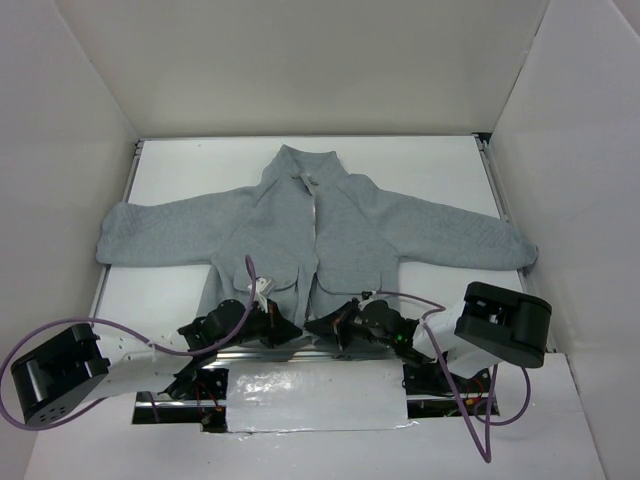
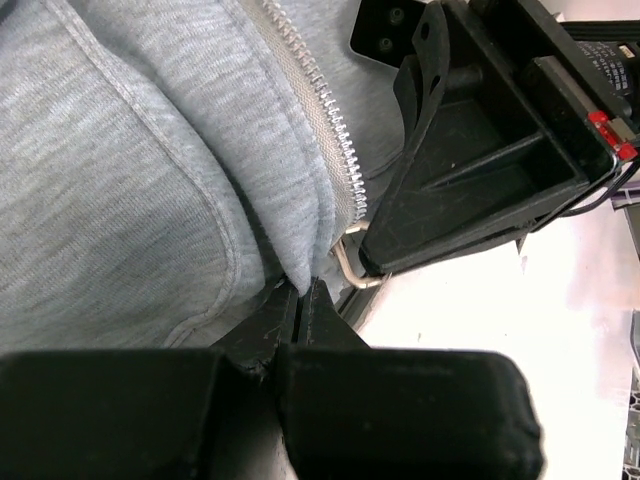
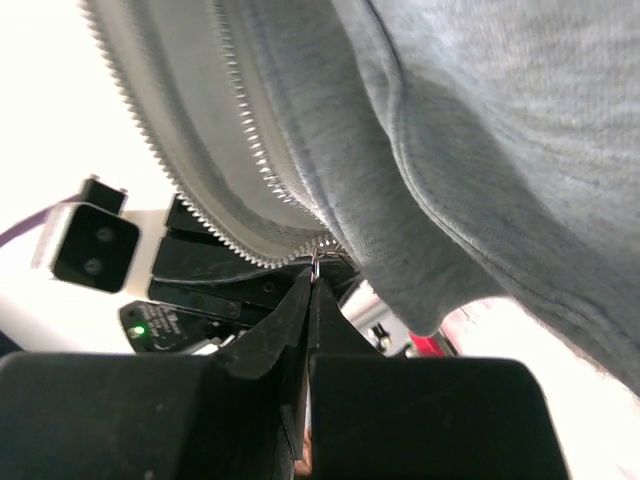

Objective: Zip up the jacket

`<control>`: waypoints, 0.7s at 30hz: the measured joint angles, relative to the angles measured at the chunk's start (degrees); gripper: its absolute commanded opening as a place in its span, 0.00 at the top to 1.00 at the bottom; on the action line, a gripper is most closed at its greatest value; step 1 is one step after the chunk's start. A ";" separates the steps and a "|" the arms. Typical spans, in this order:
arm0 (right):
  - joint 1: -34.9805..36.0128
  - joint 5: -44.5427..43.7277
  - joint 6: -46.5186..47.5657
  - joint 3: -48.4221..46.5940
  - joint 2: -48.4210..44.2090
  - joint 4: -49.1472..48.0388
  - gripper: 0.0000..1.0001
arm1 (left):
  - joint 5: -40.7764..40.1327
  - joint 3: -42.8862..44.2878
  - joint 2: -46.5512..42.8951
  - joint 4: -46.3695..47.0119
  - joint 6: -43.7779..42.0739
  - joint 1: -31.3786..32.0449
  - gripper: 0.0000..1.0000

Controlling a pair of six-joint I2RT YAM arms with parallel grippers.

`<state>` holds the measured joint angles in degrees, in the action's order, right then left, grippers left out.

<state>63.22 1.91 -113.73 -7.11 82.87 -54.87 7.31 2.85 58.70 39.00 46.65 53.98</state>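
The left gripper has its fingers pressed together, with only a fold of the jacket hem pinched between the tips, on the 9 o'clock side of the zipper in the overhead view. The right gripper is clamped just as tightly, its tips nipping the small metal pull at the zipper's bottom end. The two grippers sit almost touching at the 6 o'clock edge of the garment, each crowding the other's wrist view. The jacket lies flat, front up, on the white table, collar toward 12 o'clock, sleeves spread to 9 and 3 o'clock, the front gaping slightly along the centre. It is soft light-grey fleece with stitched seams, and a flap pocket lies just above each gripper. The zipper tape is pale, edged with fine silvery teeth
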 measured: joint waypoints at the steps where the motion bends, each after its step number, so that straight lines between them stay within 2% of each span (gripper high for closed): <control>1: 0.02 -0.68 0.00 0.35 -0.13 -0.52 1.00 | -0.28 0.00 0.00 0.07 0.00 0.17 1.00; 9: -1.38 -5.81 -0.20 3.82 -0.24 -7.41 1.00 | -1.81 0.04 1.40 2.03 -0.02 2.12 1.00; 16: -4.83 -4.48 -0.22 1.70 0.09 -7.91 1.00 | -3.85 0.04 1.99 2.80 -0.02 3.76 1.00; 21: -11.04 -2.10 -0.31 -1.33 3.58 -8.50 1.00 | -6.05 0.04 -1.18 0.35 -0.02 4.87 1.00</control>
<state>52.18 -0.19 -114.04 -8.45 86.46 -63.37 1.26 2.90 57.52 39.35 46.63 58.85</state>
